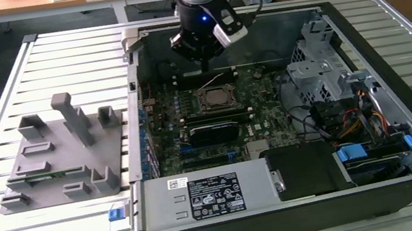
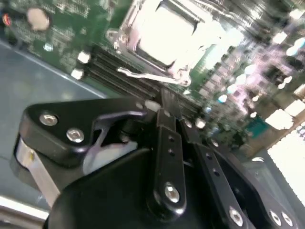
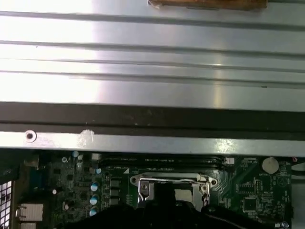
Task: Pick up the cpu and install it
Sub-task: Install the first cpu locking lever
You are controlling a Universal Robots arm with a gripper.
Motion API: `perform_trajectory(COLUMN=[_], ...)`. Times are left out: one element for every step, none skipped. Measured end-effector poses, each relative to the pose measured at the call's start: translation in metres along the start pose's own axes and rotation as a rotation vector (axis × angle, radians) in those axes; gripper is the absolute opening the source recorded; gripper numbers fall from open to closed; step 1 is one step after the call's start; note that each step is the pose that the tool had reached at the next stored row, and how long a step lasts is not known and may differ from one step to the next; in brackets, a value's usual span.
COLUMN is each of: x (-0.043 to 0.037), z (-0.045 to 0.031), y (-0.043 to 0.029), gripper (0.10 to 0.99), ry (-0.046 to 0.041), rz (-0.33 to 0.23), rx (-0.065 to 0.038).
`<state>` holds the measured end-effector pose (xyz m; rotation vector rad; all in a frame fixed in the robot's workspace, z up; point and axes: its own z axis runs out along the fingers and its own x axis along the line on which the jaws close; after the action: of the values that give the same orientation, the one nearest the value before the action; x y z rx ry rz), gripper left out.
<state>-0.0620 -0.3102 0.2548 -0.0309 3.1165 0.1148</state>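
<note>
The cpu (image 1: 214,97) lies flat inside the square black socket frame (image 1: 199,107) on the green motherboard, silvery top up. The socket's wire lever (image 1: 218,79) stands loose beside the frame on its far side. My gripper (image 1: 205,65) hangs just above the lever and the far edge of the socket, its fingers drawn together to a narrow tip with nothing between them. In the second wrist view the black fingertips (image 2: 165,106) meet right over the lever (image 2: 150,76), and the cpu (image 2: 164,31) glares bright beyond them. The first wrist view has the socket frame (image 3: 143,188) above the gripper's dark body.
The open computer case (image 1: 394,63) surrounds the motherboard, with a drive cage (image 1: 317,62), cables and a power supply (image 1: 201,196) inside. A grey holder (image 1: 57,156) with a thin green strip stands on the slatted table at the exterior view's left. Memory slots run beside the socket.
</note>
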Motion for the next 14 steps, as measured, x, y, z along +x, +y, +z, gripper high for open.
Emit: perform_trajectory(x=[-0.0001, -0.0002, -0.0003, -0.0003, -0.0003, -0.0005, -0.0009, -0.0019, -0.0031, -0.0037, -0.0041, -0.0044, -0.0048, -0.0056], z=[0.0001, 0.0002, 0.0005, 0.0011, 0.0020, 0.0034, 0.0053, 0.0071, 0.0088, 0.0104, 0.0116, 0.0127, 0.0137, 0.0145], y=[-0.0006, -0.0015, -0.0024, -0.0025, -0.0026, -0.0028, -0.0029, -0.0031, -0.0032, -0.0034, -0.0035, -0.0036, -0.0037, -0.0037], gripper=[0.106, 0.106, 0.106, 0.106, 0.106, 0.106, 0.106, 0.106, 0.106, 0.106, 0.106, 0.106, 0.106, 0.106], ry=[-0.0001, -0.0005, -0.0008, -0.0011, -0.0009, -0.0007, -0.0007, -0.0005, -0.0001, 0.0009, 0.0013, 0.0011, -0.0002, -0.0020], rz=[0.000, 0.001, 0.001, 0.001, 0.001, 0.001, 0.000, -0.001, -0.005, -0.015, -0.024, -0.030, -0.033, -0.034], rx=[-0.015, -0.031, -0.038, -0.039, -0.039, -0.038, -0.037, -0.036, -0.035, -0.033, -0.032, -0.032, -0.032, -0.032])
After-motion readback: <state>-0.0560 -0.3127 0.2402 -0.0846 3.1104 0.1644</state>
